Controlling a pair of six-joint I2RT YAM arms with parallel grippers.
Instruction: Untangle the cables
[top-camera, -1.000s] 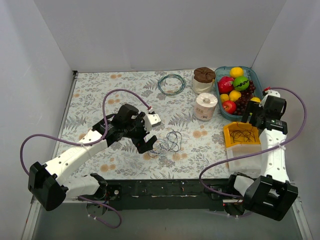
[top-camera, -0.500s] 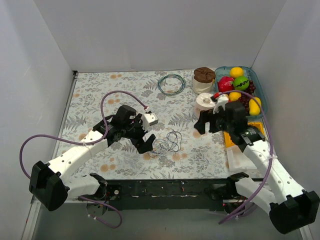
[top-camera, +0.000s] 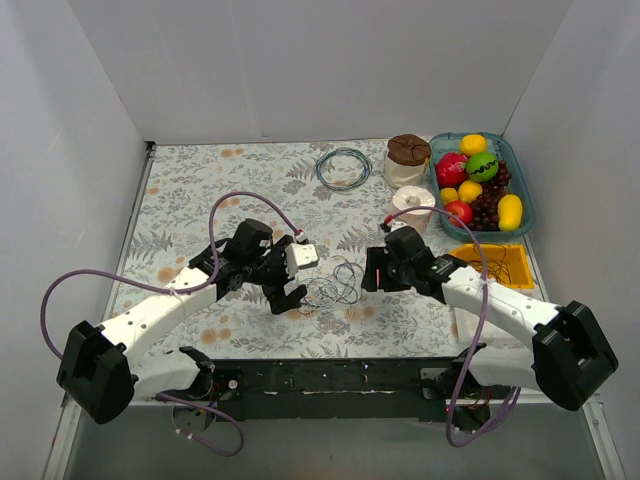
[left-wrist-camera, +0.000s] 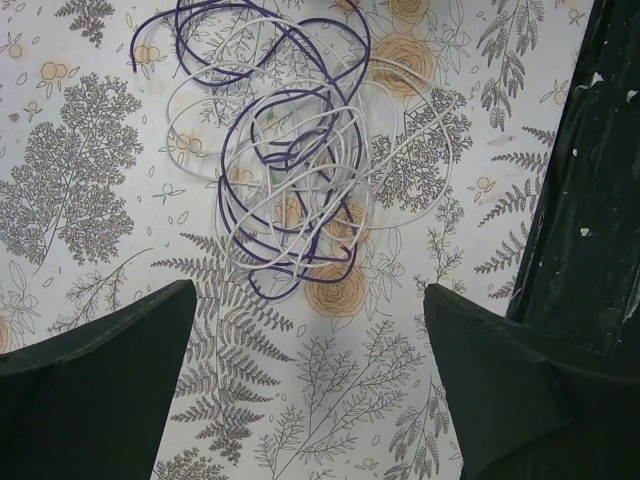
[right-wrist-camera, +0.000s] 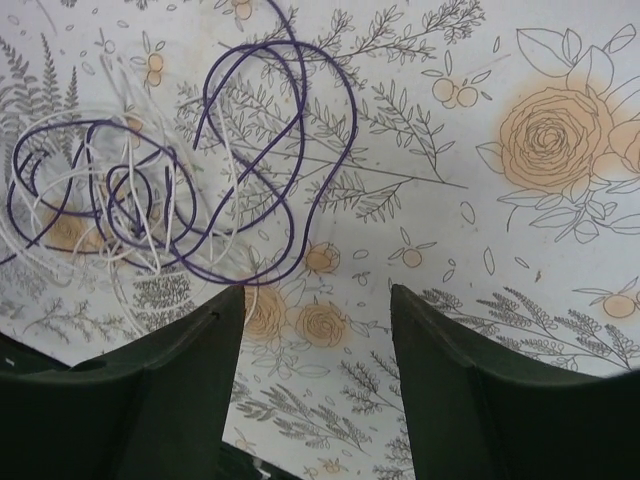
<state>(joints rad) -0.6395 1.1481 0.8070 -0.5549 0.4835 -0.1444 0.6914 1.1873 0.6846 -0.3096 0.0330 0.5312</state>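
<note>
A tangle of thin purple and white cables (top-camera: 335, 284) lies on the floral tablecloth near the front middle. My left gripper (top-camera: 292, 283) is open and empty just left of the tangle. In the left wrist view the tangle (left-wrist-camera: 290, 150) lies ahead of the open gripper (left-wrist-camera: 310, 370), untouched. My right gripper (top-camera: 368, 272) is open and empty just right of the tangle. In the right wrist view the tangle (right-wrist-camera: 170, 180) lies ahead and left of the open gripper (right-wrist-camera: 315, 340), with one white strand running close to the left finger (right-wrist-camera: 150, 400).
A teal cable coil (top-camera: 343, 168) lies at the back middle. A white roll (top-camera: 412, 205) and a brown-lidded jar (top-camera: 408, 158) stand behind the right arm. A fruit basket (top-camera: 527, 190) is at the back right. A yellow box (top-camera: 500, 248) holds dark cables.
My right arm has swung from the right side above the yellow box to the middle, next to the tangle. My left gripper has edged slightly towards the tangle.
</note>
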